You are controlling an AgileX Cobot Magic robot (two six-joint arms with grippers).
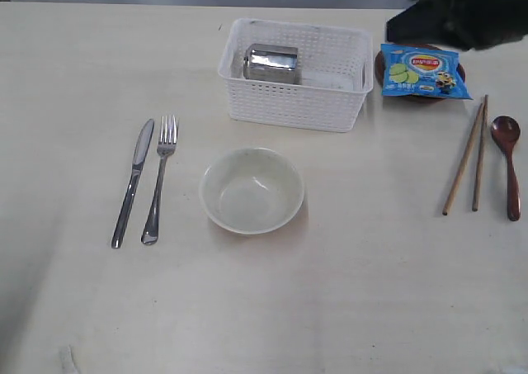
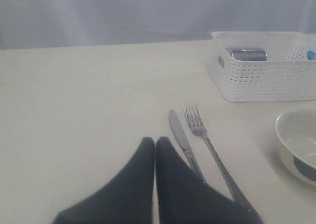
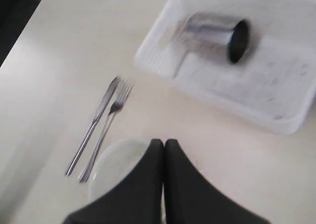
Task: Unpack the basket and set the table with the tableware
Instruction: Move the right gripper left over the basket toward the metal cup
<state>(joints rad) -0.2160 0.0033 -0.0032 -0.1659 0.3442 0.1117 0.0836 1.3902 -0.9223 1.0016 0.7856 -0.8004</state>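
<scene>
— What's in the basket (image 1: 293, 114)?
— The cup (image 1: 271, 63), lying on its side. My right gripper (image 3: 164, 144) is closed and empty; I'd open wide, then pinch across its body.

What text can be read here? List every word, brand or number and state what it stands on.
Blue snack packet: a red logo with lettering, too small to read.
Basket, steel cup, bowl: no text visible.
</scene>
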